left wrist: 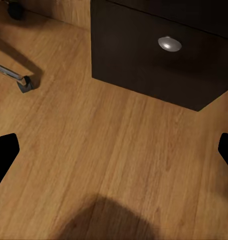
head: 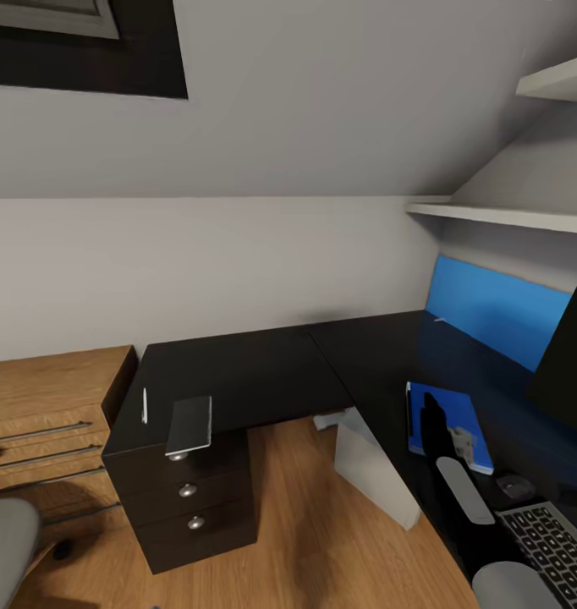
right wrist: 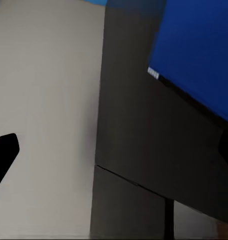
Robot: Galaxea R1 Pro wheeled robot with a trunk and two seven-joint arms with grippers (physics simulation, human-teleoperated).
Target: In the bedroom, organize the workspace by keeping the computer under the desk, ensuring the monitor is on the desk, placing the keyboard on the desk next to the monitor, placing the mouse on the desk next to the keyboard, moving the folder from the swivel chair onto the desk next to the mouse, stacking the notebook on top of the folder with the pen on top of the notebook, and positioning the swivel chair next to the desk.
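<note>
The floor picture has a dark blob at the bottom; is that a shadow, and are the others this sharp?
Left wrist view: a soft-edged shadow on the sharp-grained wooden floor. Right wrist view: blurry, the blue folder smeared. Head view: dim, the black desk glossy with a blue reflection.

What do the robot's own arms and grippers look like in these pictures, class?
The right arm is black with a long pale grey oval panel, ending in a black gripper beside a small beige fitting. In both wrist views, the left gripper and right gripper have plain flat black fingertips. No cables or markings are legible.
</note>
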